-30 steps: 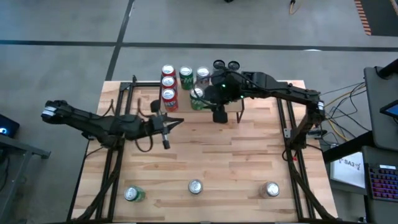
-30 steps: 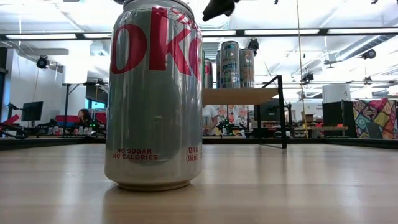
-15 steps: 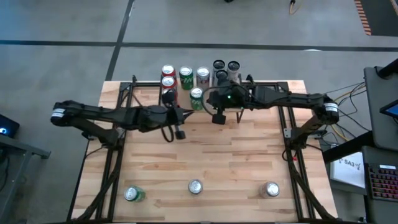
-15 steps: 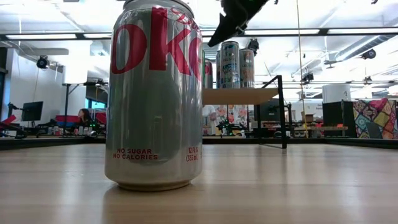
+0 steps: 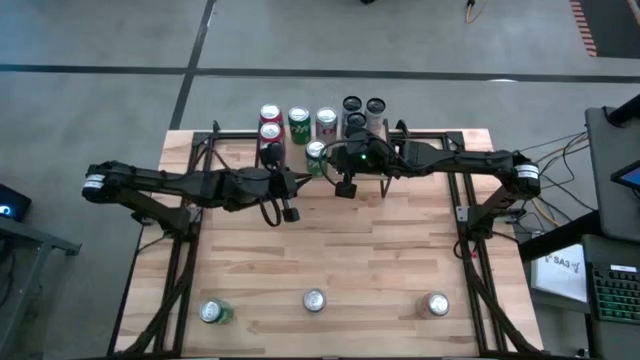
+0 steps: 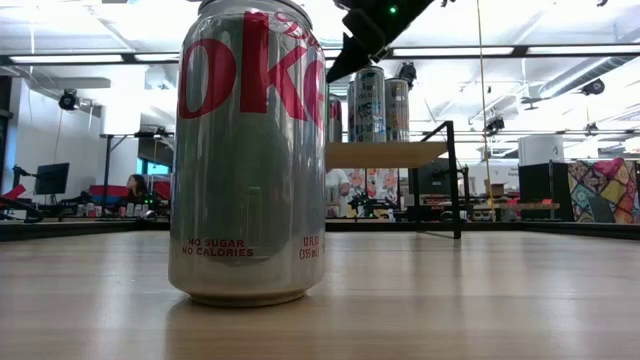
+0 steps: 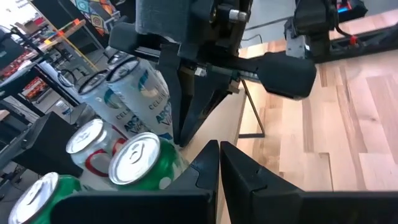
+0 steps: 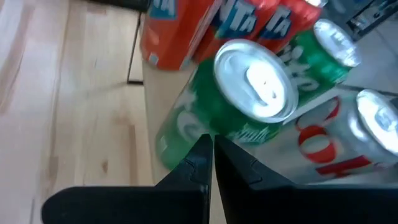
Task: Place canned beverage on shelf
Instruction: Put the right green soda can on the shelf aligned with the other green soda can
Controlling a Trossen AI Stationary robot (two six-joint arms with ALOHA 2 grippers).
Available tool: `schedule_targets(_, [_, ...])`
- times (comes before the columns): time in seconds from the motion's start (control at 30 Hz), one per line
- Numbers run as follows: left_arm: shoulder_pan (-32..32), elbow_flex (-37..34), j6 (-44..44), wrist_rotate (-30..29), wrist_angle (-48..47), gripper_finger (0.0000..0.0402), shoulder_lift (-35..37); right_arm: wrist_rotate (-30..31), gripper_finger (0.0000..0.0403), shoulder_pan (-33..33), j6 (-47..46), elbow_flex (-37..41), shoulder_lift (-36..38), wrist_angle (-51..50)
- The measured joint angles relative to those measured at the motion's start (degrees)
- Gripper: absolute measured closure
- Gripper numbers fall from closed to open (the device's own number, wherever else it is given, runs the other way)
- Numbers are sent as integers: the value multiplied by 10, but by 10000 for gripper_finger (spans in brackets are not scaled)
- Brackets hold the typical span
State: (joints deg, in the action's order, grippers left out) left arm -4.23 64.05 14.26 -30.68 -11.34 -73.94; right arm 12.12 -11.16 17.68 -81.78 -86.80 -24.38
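The shelf (image 5: 395, 172) stands at the table's far middle on thin black legs, with several cans upright on it. A green can (image 8: 205, 118) stands at its near edge, to the right of red cans (image 8: 186, 31). My right gripper (image 8: 211, 146) is shut, holds nothing and points slantwise down at the green can's side. In the low view it hangs above the shelf's cans (image 6: 333, 75). My left gripper (image 7: 219, 158) is also shut and holds nothing. It is at the left part of the shelf's near edge, facing the cans and the right arm. My right gripper's shut fingertips (image 8: 206, 142) stand in front of the green can's side wall (image 8: 186, 134), low on the can. I cannot tell whether they touch it. The can stands upright on the shelf.
Three more cans stand near the table's near edge: a green one (image 5: 214, 312), a silver one (image 5: 314, 300) and another silver one (image 5: 436, 303). The middle one fills the low view's foreground (image 6: 250, 150). Bare wood lies between them and the shelf.
My right gripper has drawn back a little from the green can on the shelf and come down. My left gripper has gone toward the table's right edge, closer to the shelf, and is still moving slowly. The cans have stayed where they were.
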Motion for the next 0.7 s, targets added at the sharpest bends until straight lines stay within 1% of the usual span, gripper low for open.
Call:
schedule_targets(0.2, [0, 0, -2, -1, -3, 402, 3, -1, 394, -11, 7, 3, 0, 28])
schedule_targets(0.33, [-1, 0, -12, 0, -3, 402, -7, 0, 394, -24, 11, 11, 0, 46])
schedule_targets(0.5, [1, 0, -42, -2, 0, 402, -30, 0, 394, -25, 13, 13, 6, 34])
schedule_targets(0.6, [4, -1, -45, -23, 15, 402, -51, 0, 394, -19, 6, 13, 18, 27])
schedule_targets(0.7, [10, 1, -45, -74, 26, 402, -71, 0, 394, -13, -1, 12, 32, 16])
